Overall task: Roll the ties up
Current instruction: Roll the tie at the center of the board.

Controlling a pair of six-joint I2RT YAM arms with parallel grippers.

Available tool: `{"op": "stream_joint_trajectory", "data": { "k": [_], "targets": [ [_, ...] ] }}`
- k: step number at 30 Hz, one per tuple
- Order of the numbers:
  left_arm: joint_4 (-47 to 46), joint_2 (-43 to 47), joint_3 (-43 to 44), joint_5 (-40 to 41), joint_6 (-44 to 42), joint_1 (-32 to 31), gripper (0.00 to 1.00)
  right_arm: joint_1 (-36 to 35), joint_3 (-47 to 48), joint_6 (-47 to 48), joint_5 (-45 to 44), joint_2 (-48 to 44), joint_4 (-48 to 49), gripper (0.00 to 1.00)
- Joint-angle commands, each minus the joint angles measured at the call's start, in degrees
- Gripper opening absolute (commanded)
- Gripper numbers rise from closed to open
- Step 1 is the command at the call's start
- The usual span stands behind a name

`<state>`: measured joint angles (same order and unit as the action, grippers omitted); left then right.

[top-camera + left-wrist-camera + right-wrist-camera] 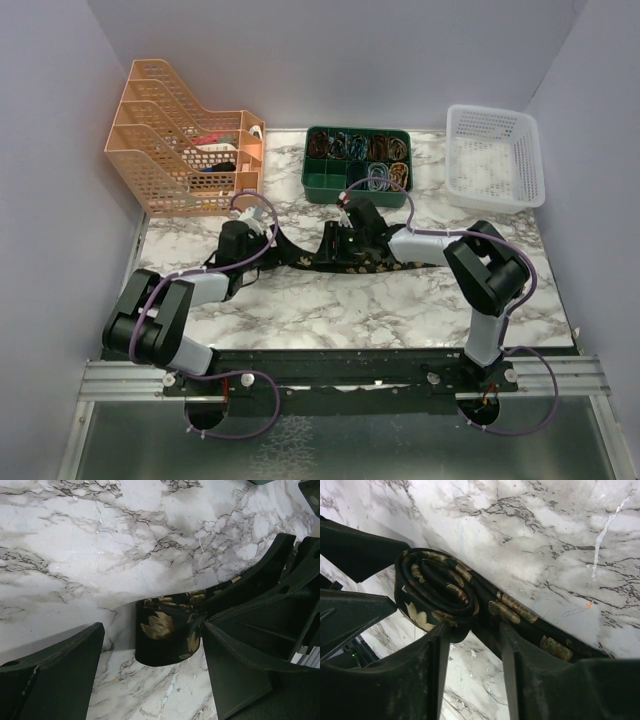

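Note:
The tie [385, 265] lies across the middle of the marble table, black with tan-gold flecks. One end of it is wound into a small roll [435, 587], standing on its edge in the left wrist view [167, 637]. My right gripper [474, 630] is partly open, its fingertips [440, 635] touching the roll's rim and the flat strip beside it, with bare marble showing between the fingers. My left gripper [152, 630] stands wide open with its fingertips at the roll. From above, both grippers, left [266, 238] and right [345, 238], meet over the tie.
An orange file rack [185, 150] stands at the back left. A green compartment tray [320, 182] with bands sits at the back centre. A white basket [495, 155] is at the back right. Purple cables loop over both arms.

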<state>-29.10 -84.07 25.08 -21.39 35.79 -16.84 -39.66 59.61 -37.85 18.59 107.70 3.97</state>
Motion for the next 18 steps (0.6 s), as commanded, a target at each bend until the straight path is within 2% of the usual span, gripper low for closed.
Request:
{"op": "stream_joint_trajectory", "data": {
  "k": [1,4,8,11,13,16,18],
  "targets": [
    [-3.0,3.9,-1.9,1.7,1.3,0.4,0.81,-0.2,-0.7,6.4,0.3,-3.3,1.8,0.54],
    [-2.3,9.1,-3.1,7.1,4.0,0.6,0.85,-0.2,-0.5,13.1,1.8,-6.1,4.5,0.68],
    [6.7,16.2,-2.2,17.5,6.8,0.8,0.92,-0.2,-1.3,20.7,4.3,-8.3,9.8,0.76],
    [17.8,20.2,0.6,26.5,6.8,0.9,0.93,-0.2,-7.6,28.8,8.3,-10.0,24.0,0.82],
    [25.0,21.3,2.9,30.5,6.3,1.2,0.93,-0.3,-10.4,34.7,12.1,-9.5,30.5,0.95],
    [31.2,22.2,4.5,32.6,5.2,2.2,0.93,-1.1,-8.2,45.3,16.2,-5.6,29.3,0.99],
    [31.6,23.3,3.8,32.1,4.8,3.1,0.93,-2.7,-5.6,50.5,16.1,-3.0,25.6,0.99]
  ]
}}
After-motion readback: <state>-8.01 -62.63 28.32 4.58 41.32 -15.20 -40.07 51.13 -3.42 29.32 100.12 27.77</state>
